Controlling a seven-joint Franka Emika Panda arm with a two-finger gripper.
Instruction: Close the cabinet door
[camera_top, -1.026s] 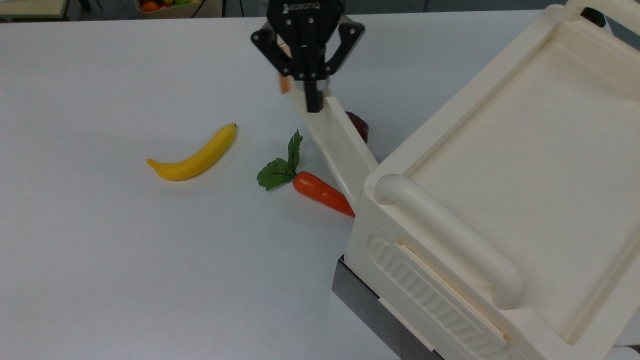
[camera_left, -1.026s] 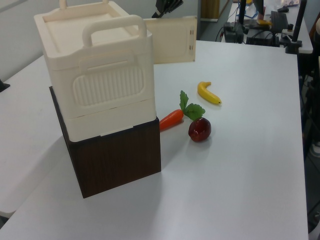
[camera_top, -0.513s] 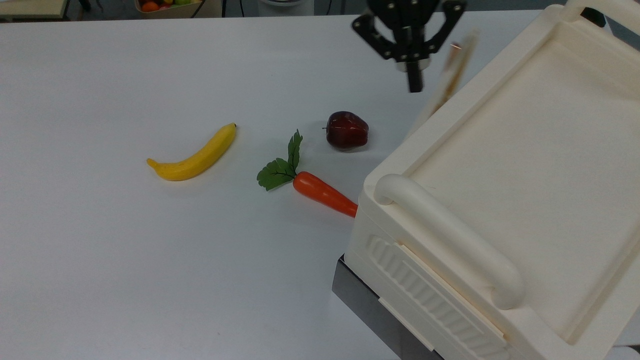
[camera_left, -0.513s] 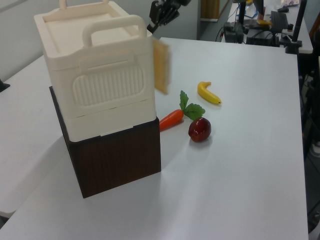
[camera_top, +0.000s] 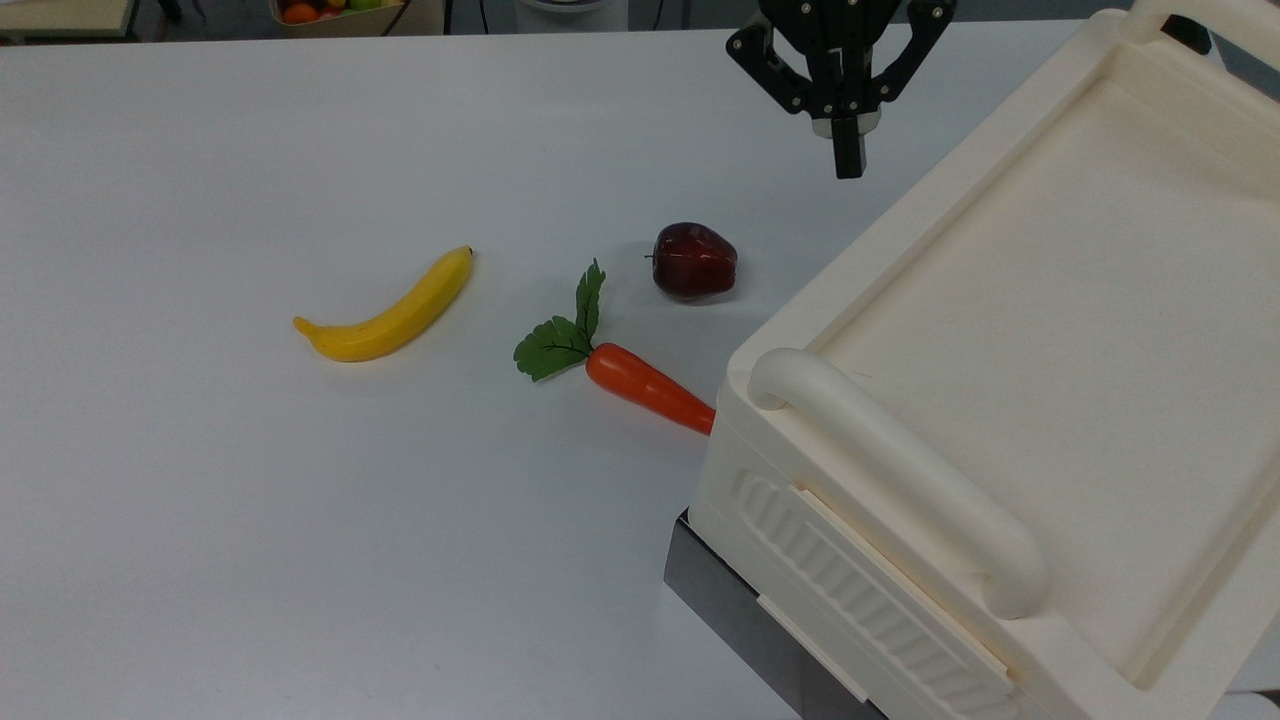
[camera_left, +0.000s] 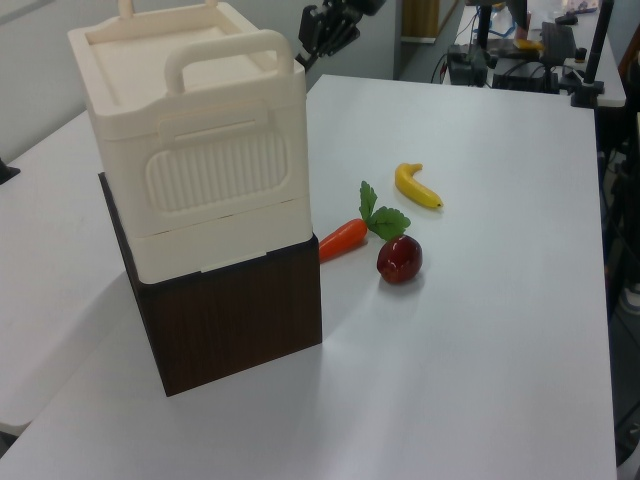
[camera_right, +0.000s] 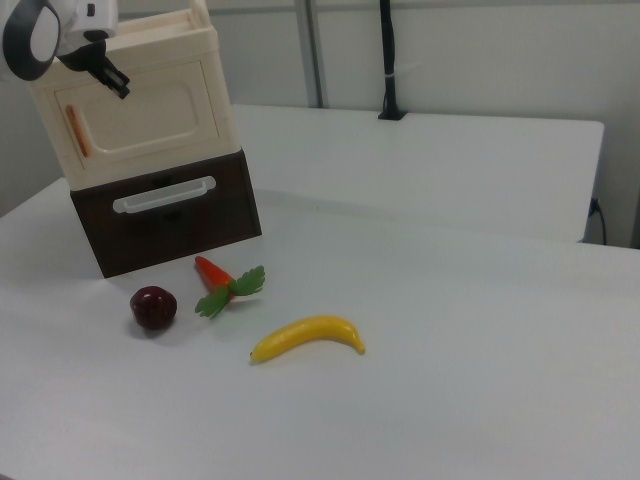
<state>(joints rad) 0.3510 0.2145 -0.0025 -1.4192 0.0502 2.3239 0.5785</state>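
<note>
Cabinet door (camera_right: 140, 118), a flat cream plastic panel with a recessed inset and a small copper-coloured bar handle, is sitting flush in the front of the large cream plastic toy cabinet (camera_top: 1000, 330), judging by the right view. The closing is looking done, with only the arm's retreat remaining. Black two-finger end effector (camera_top: 849, 165) is hovering just beside the cabinet's upper edge, fingers pressed together on nothing. Lying on the white worktop (camera_top: 250, 520) near the cabinet are an orange plastic carrot (camera_top: 645, 387), a dark red apple (camera_top: 694, 261) and a yellow banana (camera_top: 388, 311).
</note>
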